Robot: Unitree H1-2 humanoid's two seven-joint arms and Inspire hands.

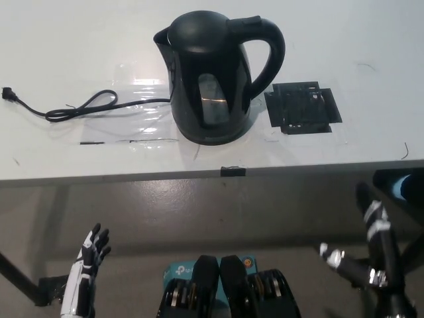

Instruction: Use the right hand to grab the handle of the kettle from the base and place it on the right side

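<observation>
A black electric kettle (211, 73) stands upright on its base on the white table (59, 146), near the middle. Its looped handle (268, 50) faces the picture's right, the spout points left. My black right hand (371, 255) hangs open below the table's front edge at the lower right, well short of the kettle. My white left hand (86, 271) rests open at the lower left, also below the table edge.
A black power cord (73, 109) runs left from the kettle base to a plug (8, 93). A black square marking of tape (303, 107) lies on the table right of the kettle. The floor shows beneath the table edge.
</observation>
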